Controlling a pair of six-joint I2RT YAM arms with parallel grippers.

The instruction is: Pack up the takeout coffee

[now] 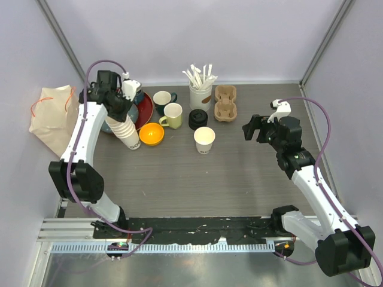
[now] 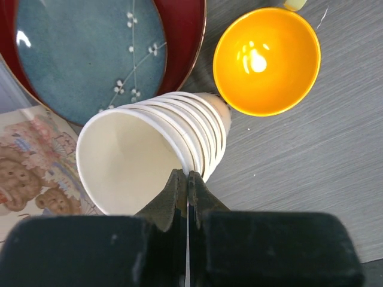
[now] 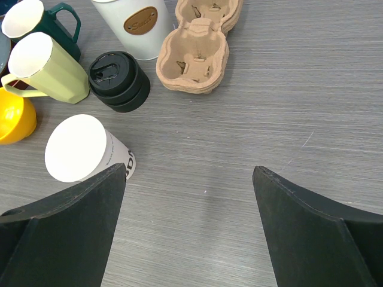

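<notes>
Takeout cup, white with a faint print low on its wall, stands upright and open-topped in the middle of the table, just in front of two stacked black lids. A white pot holds white sticks, and a blue plate lies in a red dish. The left gripper is pinched on the rim of the nested cup stack; the right gripper is spread wide.

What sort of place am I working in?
Probably a staged coffee-takeout counter inside a plain-walled test booth: a cardboard cup carrier, stacked black lids and a stack of paper cups sit on the grey tabletop.
</notes>
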